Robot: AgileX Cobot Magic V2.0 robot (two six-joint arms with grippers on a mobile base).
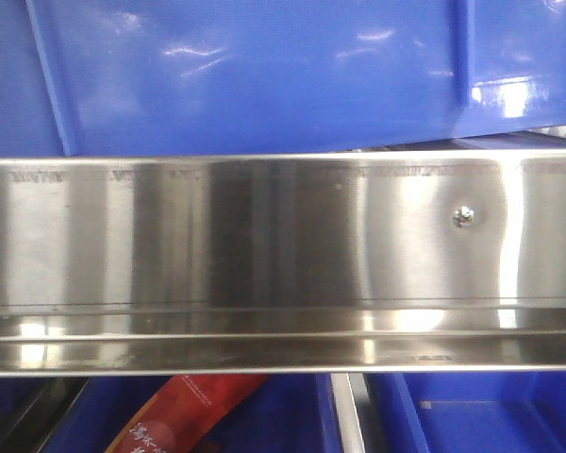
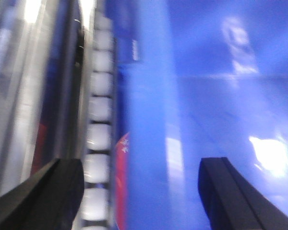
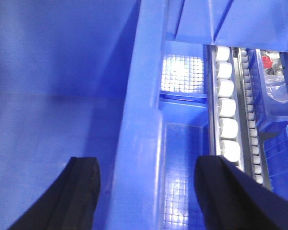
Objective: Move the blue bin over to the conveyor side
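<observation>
The blue bin (image 1: 264, 75) fills the top of the front view, glossy, with a thin vertical rib at its left. In the left wrist view, which is blurred, its wall and rim (image 2: 153, 120) run between the fingers of my left gripper (image 2: 140, 165), which is open and straddles the rim. My right gripper (image 3: 146, 165) is also open, one finger inside the bin (image 3: 53, 96) and the other outside its rim (image 3: 141, 120). Neither pair of fingers touches the plastic. The conveyor side is in view.
A shiny steel rail (image 1: 264, 255) with a screw (image 1: 463, 216) crosses the front view. Below it lies a blue bin with a red snack packet (image 1: 184, 415). White rollers (image 3: 225, 110) run beside another blue bin with a gridded floor (image 3: 182, 143); small bins (image 3: 273, 96) sit further right.
</observation>
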